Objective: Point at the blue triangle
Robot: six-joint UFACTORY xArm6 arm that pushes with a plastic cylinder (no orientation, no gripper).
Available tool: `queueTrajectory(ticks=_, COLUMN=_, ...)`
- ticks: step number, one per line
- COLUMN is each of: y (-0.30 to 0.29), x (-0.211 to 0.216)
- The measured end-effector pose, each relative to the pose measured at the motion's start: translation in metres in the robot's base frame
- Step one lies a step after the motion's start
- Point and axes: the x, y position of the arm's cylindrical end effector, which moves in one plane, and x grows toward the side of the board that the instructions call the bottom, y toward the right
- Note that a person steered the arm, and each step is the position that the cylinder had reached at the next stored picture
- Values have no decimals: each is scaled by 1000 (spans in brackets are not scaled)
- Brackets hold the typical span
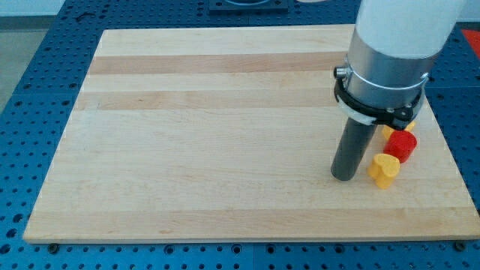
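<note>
No blue triangle shows in the camera view; the arm's body may hide it. My tip (345,177) rests on the wooden board (210,142) at the view's right. A yellow heart-shaped block (384,170) lies just right of the tip, a small gap apart. A red block (401,145) sits above and right of the yellow heart. Another yellow block (387,131) peeks out from under the arm beside the red one, mostly hidden.
The arm's white and grey body (390,52) covers the board's upper right corner. The board lies on a blue perforated table (30,90). The board's right edge runs close to the blocks.
</note>
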Motion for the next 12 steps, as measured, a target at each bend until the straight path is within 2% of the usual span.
queueTrajectory(ticks=3, y=29, x=0)
queueTrajectory(ticks=5, y=18, x=53)
queueTrajectory(ticks=7, y=29, x=54)
queueTrajectory(ticks=9, y=29, x=83)
queueTrajectory(ticks=12, y=31, x=83)
